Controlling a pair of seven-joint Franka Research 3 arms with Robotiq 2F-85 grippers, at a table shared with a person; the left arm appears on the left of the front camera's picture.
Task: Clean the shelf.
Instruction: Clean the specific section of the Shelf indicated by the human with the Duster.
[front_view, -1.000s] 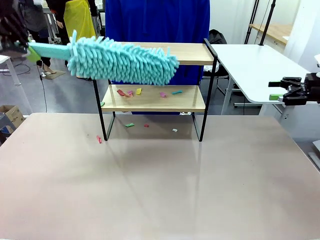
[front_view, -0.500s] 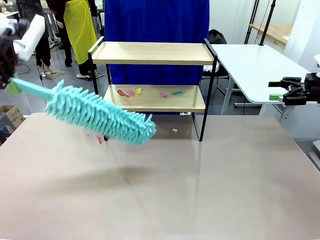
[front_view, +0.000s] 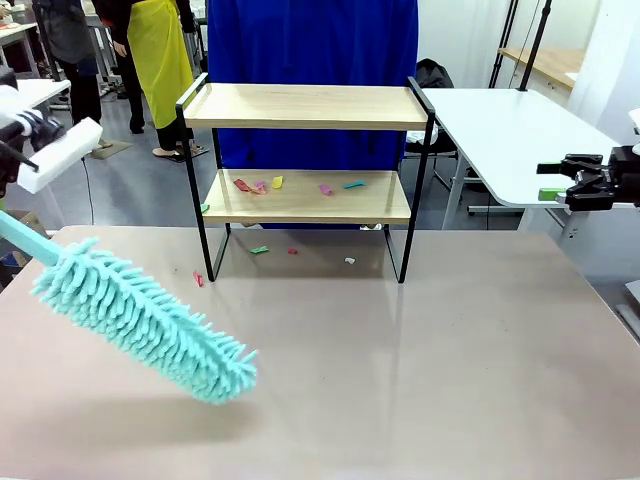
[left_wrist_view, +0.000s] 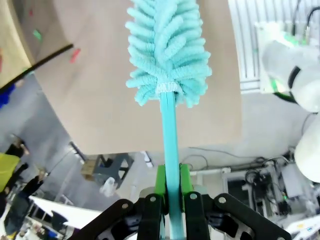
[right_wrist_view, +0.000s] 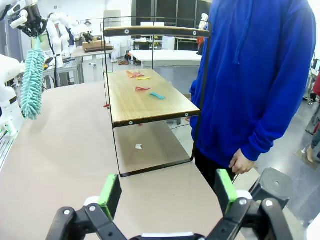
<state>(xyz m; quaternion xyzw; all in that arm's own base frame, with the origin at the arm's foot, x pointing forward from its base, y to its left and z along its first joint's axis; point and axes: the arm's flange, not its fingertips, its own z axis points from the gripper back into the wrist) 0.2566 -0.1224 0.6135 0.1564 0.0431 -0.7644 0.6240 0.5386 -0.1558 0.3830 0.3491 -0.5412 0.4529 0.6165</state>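
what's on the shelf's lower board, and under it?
The shelf has several small coloured scraps on its lower board. Under it, on the tabletop: green, red and white bits. The board's underside can't be seen.

The teal duster (front_view: 145, 320) (clamped in the left gripper (left_wrist_view: 171, 182)) is down low over the table's (front_view: 420, 380) left side, no longer across the shelf's (front_view: 305, 105) top board.

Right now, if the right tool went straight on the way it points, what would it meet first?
Most likely the shelf: the open right tool points at its near end, about level with the lower board's edge. Nothing stands between them, though depth is hard to judge.
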